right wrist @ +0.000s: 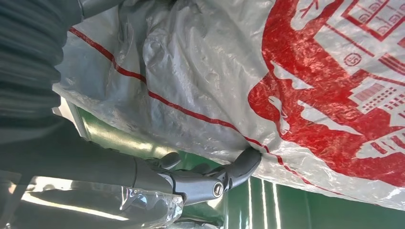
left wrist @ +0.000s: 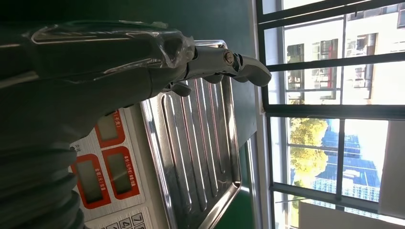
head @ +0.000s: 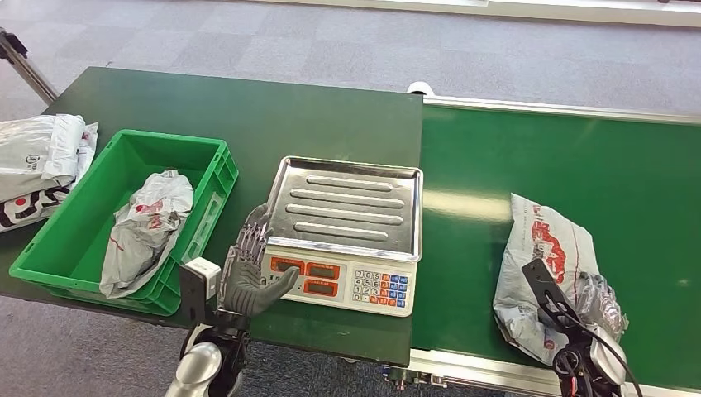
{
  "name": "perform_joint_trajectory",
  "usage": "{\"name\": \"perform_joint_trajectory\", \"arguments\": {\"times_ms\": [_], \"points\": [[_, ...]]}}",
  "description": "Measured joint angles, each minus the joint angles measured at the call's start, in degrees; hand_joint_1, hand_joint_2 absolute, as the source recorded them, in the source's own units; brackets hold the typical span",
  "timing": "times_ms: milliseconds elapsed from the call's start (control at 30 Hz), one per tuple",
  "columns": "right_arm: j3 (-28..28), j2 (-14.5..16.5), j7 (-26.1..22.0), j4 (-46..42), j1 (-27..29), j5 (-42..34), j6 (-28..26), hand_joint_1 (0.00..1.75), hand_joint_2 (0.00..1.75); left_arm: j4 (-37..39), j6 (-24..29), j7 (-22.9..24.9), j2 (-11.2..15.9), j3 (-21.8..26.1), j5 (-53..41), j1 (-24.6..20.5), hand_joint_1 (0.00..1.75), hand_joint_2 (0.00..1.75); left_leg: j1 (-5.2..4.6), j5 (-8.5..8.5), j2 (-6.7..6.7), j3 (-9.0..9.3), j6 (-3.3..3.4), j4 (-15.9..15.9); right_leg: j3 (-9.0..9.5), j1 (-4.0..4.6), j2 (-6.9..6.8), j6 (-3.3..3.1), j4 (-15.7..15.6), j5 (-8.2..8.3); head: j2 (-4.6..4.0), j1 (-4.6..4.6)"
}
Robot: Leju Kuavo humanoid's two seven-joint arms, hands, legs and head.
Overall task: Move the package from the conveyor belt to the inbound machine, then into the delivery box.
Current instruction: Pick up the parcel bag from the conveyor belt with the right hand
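A grey plastic package (head: pixel 546 248) with red print lies on the green conveyor belt (head: pixel 579 157) at the right. My right hand (head: pixel 602 304) is on its near right side. In the right wrist view a finger (right wrist: pixel 239 169) presses into the package (right wrist: pixel 286 71) at its lower edge, but the hand is open and does not grip it. The inbound machine, a scale with a steel tray (head: pixel 347 207), stands mid-table. My left hand (head: pixel 252 265) rests at the scale's front left corner, fingers straight and apart, holding nothing; it reaches over the tray (left wrist: pixel 200 143) in the left wrist view.
A green delivery box (head: pixel 207 178) sits left of the scale with one grey package (head: pixel 149 227) inside. More bagged parcels (head: pixel 41 161) lie at the table's far left. Grey carpet lies beyond the table.
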Motion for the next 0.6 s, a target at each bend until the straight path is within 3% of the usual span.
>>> {"name": "perform_joint_trajectory", "arguments": {"times_ms": [67, 100, 200, 233, 300, 600], "points": [[-0.09, 0.00, -0.02, 0.11, -0.05, 0.00, 0.00, 0.01, 1.75, -0.01, 0.00, 0.00, -0.05, 0.04, 0.00, 0.00, 0.00, 1.75, 0.00, 0.00, 0.00, 0.00, 0.00, 0.00, 0.00, 0.00, 0.00, 0.00, 0.00, 0.00, 0.00, 0.01], [-0.13, 0.00, -0.03, 0.15, -0.06, -0.01, 0.00, 0.19, 1.75, -0.01, 0.01, 0.00, -0.08, 0.06, 0.00, 0.00, 0.00, 1.75, 0.00, 0.00, 0.00, 0.00, 0.00, 0.00, 0.00, 0.00, 0.00, 0.00, 0.00, 0.00, 0.00, 0.01], [-0.24, 0.03, -0.88, 0.21, -0.08, -0.68, 0.00, 1.39, 1.75, -0.01, 0.02, 0.00, -0.11, 0.17, 0.01, 0.01, 0.00, 1.75, 0.00, 0.00, 0.00, 0.00, 0.00, 0.00, 0.00, 0.00, 0.00, 0.00, 0.00, 0.00, 0.00, 0.01], [-0.27, 0.07, -1.73, 0.22, -0.08, -1.44, 0.00, 1.64, 1.75, -0.01, 0.02, 0.02, -0.12, 0.23, 0.01, 0.01, 0.00, 1.75, 0.00, 0.00, 0.00, -0.01, 0.00, 0.00, 0.01, 0.00, 0.00, 0.00, 0.00, 0.00, 0.00, 0.01], [-0.30, 0.22, -3.99, 0.21, -0.12, -3.62, -0.04, 1.75, 1.75, -0.01, 0.04, 0.08, -0.13, 0.37, 0.01, 0.02, 0.00, 1.75, 0.00, 0.00, 0.01, -0.01, 0.00, 0.00, 0.01, 0.00, 0.00, 0.00, 0.00, 0.00, 0.00, 0.01], [-0.31, 1.15, -8.72, -1.21, -1.34, -9.78, -1.29, 1.75, 1.75, -1.02, 0.18, 0.16, -0.13, 1.04, 0.01, 0.57, 0.00, 1.75, 0.00, 0.00, 0.00, -0.01, 0.00, 0.00, 0.00, 0.00, 0.00, 0.00, 0.00, 0.00, 0.00, 0.01]]}}
